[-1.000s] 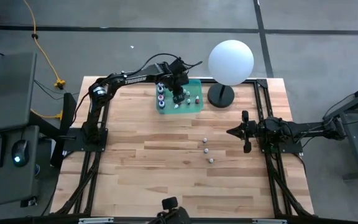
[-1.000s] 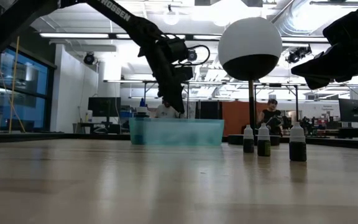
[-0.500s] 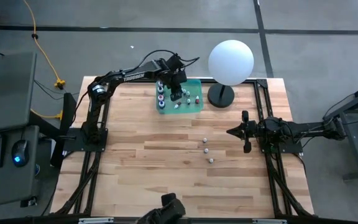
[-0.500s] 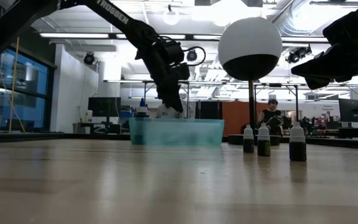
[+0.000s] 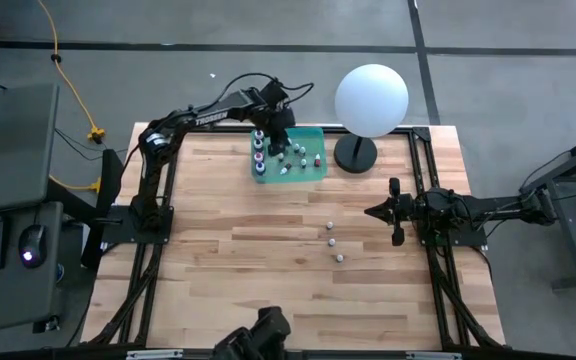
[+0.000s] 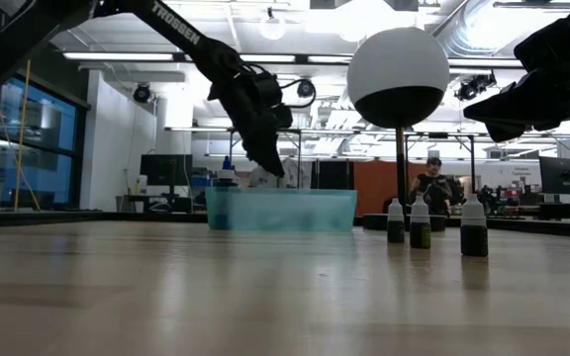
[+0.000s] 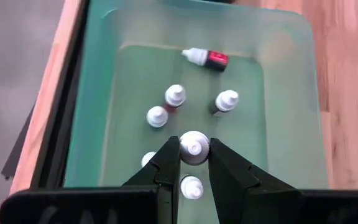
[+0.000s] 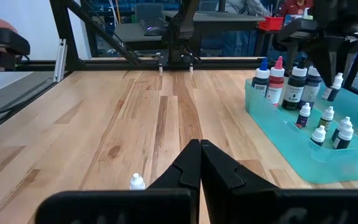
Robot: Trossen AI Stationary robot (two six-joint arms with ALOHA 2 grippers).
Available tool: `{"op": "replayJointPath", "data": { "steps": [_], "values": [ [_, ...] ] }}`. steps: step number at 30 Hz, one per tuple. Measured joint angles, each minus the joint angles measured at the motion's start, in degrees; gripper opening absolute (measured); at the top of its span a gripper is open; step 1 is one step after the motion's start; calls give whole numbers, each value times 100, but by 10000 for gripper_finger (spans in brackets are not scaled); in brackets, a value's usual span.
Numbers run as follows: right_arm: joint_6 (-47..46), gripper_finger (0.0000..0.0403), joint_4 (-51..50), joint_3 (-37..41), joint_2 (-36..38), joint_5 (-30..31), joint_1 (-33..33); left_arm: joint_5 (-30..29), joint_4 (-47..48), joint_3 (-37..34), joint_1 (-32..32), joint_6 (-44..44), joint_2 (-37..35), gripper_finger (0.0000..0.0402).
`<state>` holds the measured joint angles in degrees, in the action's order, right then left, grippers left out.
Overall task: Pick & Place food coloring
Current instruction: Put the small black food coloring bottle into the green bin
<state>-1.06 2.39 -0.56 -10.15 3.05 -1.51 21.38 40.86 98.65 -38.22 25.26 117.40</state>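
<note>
Currently the left gripper (image 5: 280,137) hangs above the teal tray (image 5: 314,172) at the far side of the table (image 5: 228,260), its two fingers (image 7: 166,163) closed narrowly on a white-capped food coloring bottle (image 7: 193,148) (the cap sits squarely between the pads in the left wrist view). Beneath it, other small bottles stand upright in the tray, and one red-bodied bottle (image 7: 207,58) lies on its side near the tray wall. Taller bottles (image 8: 284,81) with blue, red and dark bodies stand in a row along the tray's left end.

Three more small bottles (image 5: 332,241) stand in a loose line on bare wood, well apart from the tray, near the table's middle right. The low view shows them upright with dark contents.

A large white sphere on a black base (image 5: 370,100) stands just right of the tray, close beside the left arm's working space. The right gripper (image 5: 395,211) waits at the right side of the table, fingers pressed together, holding nothing.
</note>
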Motion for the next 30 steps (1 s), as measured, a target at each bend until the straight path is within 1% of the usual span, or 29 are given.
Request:
{"op": "replayJointPath", "data": {
  "steps": [3,5,7,9,11,18,25,27,30],
  "values": [
    [-1,0,-1,0,0,0,0,-99,71,0,82,312,0,56],
    [0,0,0,-2,0,0,1,-171,192,1,131,697,11,56],
    [0,0,-2,0,0,0,-1,-378,256,4,220,1073,53,56],
    [-1,0,0,0,0,0,-1,-628,387,0,241,1271,63,56],
    [-1,0,0,-1,0,1,-1,-647,393,6,243,1414,64,56],
    [-2,0,0,0,-2,0,-1,-638,307,4,224,1701,111,56],
    [-1,0,-1,-1,0,0,0,-389,10,4,232,1693,119,56],
    [0,0,-1,0,0,0,0,-392,-94,9,271,1638,164,56],
    [-1,0,-1,-1,-1,0,0,-400,0,6,294,1627,232,56]
  ]
}}
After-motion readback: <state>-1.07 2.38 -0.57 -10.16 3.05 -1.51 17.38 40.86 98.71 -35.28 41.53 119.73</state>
